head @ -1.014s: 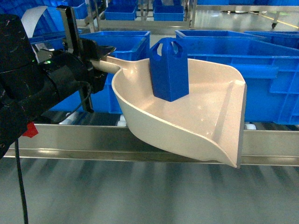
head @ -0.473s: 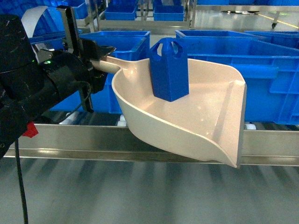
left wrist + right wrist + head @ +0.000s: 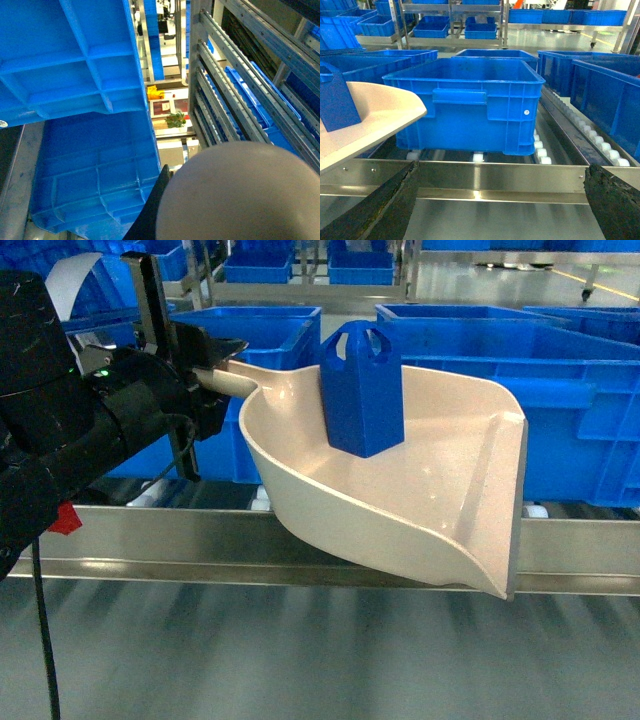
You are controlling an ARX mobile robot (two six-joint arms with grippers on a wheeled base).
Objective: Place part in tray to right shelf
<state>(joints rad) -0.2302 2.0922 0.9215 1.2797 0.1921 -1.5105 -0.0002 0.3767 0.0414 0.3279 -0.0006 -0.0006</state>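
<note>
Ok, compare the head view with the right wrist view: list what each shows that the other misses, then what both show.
Only the head view shows the left tool shut on the tray's handle, the whole tray tilted over the shelf's front rail, and the part's handle with its cut-out holes.

Only the right wrist view shows the right tool, open and holding nothing, its dark fingers at the bottom corners, plus the white rollers beside the nearest crate.

Both show the part standing in the tray, the steel rail and blue crates.

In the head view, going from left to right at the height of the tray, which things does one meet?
Left gripper on the tray's handle → blue part standing in the tray → tray front lip → blue crate.
</note>
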